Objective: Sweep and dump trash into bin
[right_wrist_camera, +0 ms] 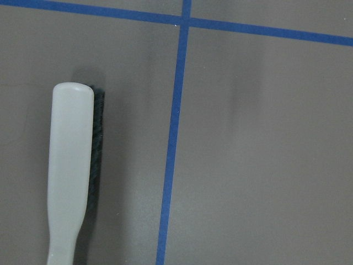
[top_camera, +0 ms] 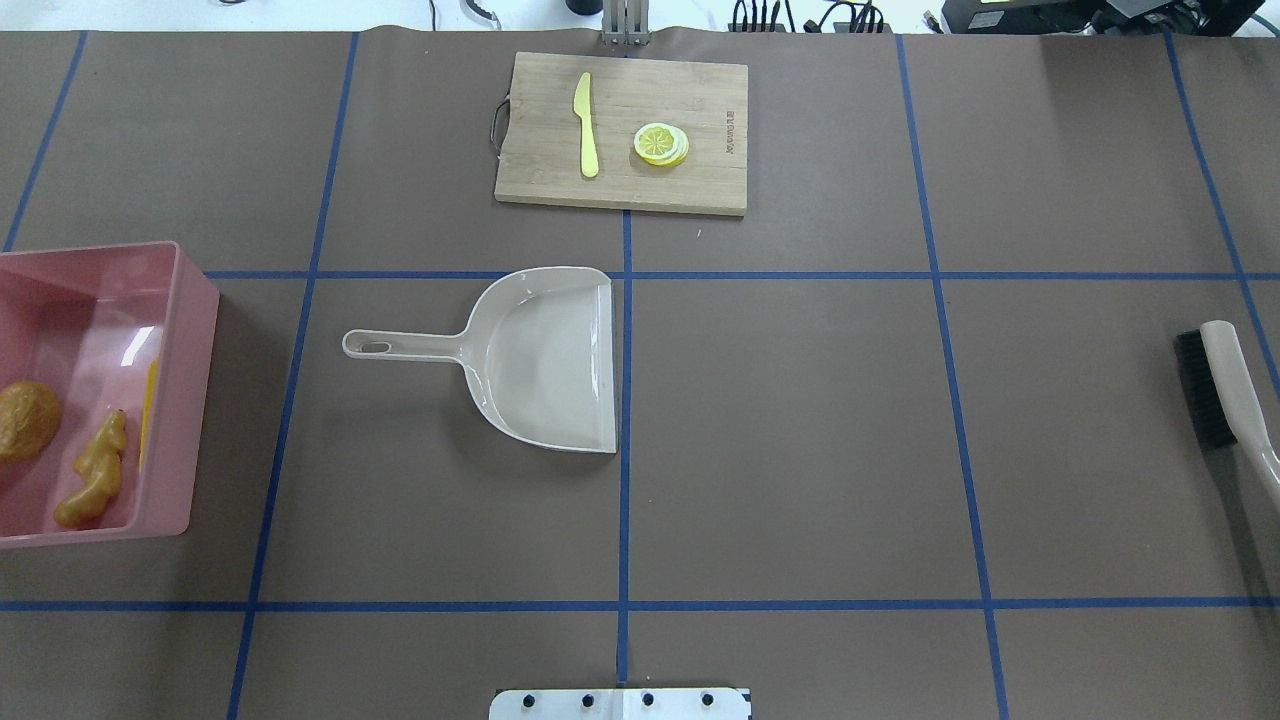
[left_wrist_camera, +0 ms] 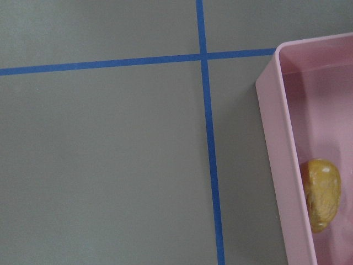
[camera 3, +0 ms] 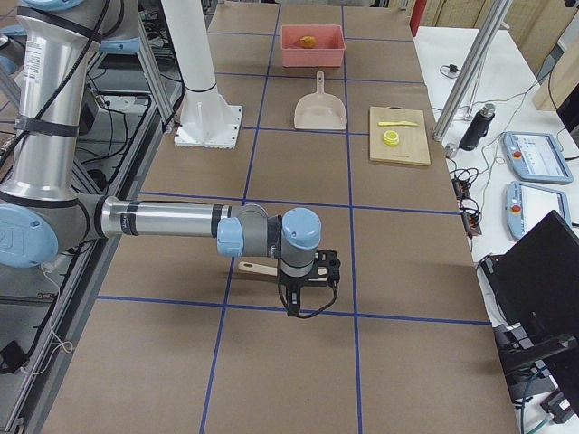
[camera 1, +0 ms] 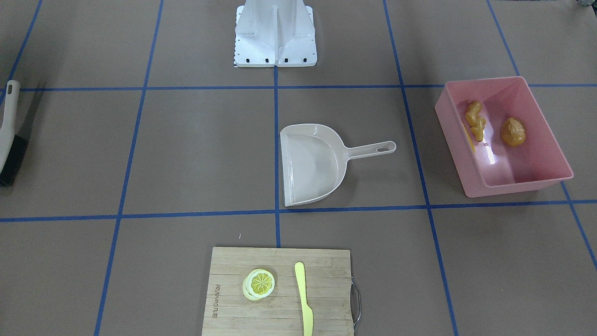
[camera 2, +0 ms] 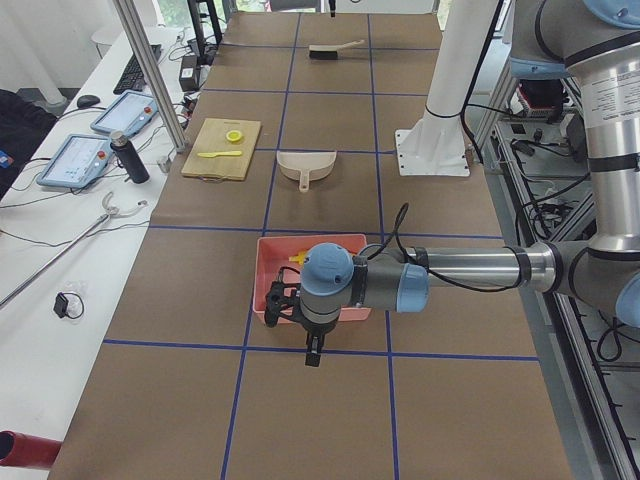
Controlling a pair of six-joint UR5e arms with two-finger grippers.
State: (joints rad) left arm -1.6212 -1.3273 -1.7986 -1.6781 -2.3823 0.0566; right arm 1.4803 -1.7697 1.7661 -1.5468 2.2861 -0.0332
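Risk check. All three pieces of trash lie inside the bin (camera 1: 517,185): potato (camera 1: 513,132) and ginger root (camera 1: 475,120) on its floor, corn cob (camera 1: 469,136) flat against one long wall.

The dustpan (camera 1: 312,163) sits empty, well apart from the bin. I judge the job done or nearly so.

- My left gripper (camera 2: 315,334) hangs above the table just outside the bin's long wall. A careless descent or swing from here could clip the rim and shove or tip the tub, spilling the lot.
- My right gripper (camera 3: 308,285) hangs over the brush (top_camera: 1225,385), at the table end farthest from the bin. A needless regrasp could drag the brush off the edge.
- Lemon slice (top_camera: 661,144) and knife (top_camera: 586,125), well away from the bin, are not trash — sweeping them would be an error.

Hard to read: the corn cob shows only as a thin yellow sliver. Both sets of jaws appear only in the side views, so I cannot tell whether they are spread or closed. The brush is cut off by the frame edge in both table views.
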